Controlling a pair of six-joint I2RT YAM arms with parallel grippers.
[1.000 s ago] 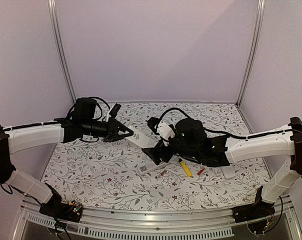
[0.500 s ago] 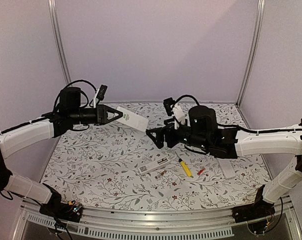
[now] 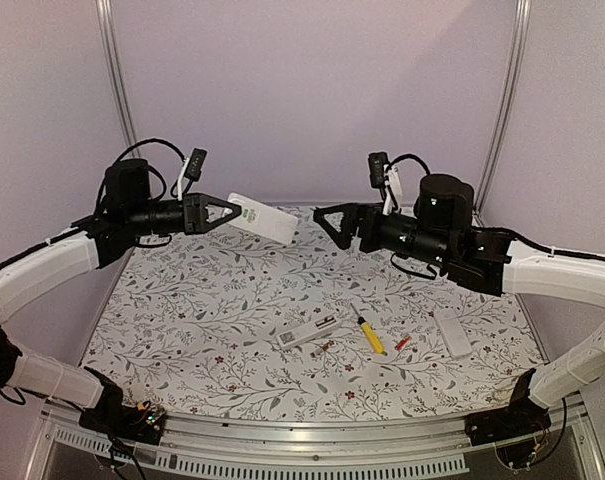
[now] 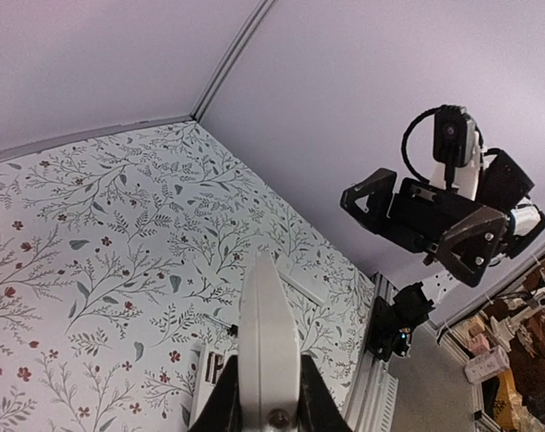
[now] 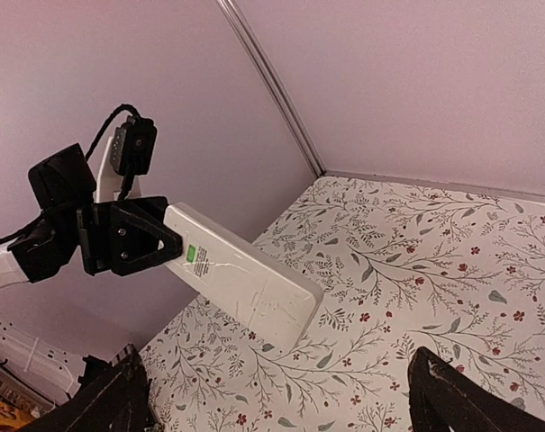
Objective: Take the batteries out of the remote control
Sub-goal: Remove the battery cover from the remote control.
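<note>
Clamping one end of a white remote (image 3: 264, 218), the left gripper (image 3: 230, 211) has its fingers pressed against the remote's front and back. It holds the remote in the air well above the table (image 3: 182, 320), with the free end pointing toward the right arm and tilted slightly down. The right wrist view shows the broad face of the remote with a small green label (image 5: 193, 254) near the gripped end. Whether any cells sit inside cannot be told. The right gripper (image 3: 327, 222) is also raised and faces the remote's free end, near it but not touching. Its fingers are spread wide apart with nothing between them. Down on the flowered table, between the two arms, a second remote (image 3: 307, 330) lies flat and slanted. Just to its right lies a yellow-handled tool (image 3: 370, 336) with a dark tip. One red-orange battery (image 3: 402, 342) lies on the cloth just right of the tool, touching nothing. A small reddish speck beside the second remote may be another, but it is too small to tell. Farther right, a white bar (image 3: 452, 332) lies by itself under the right arm.
</note>
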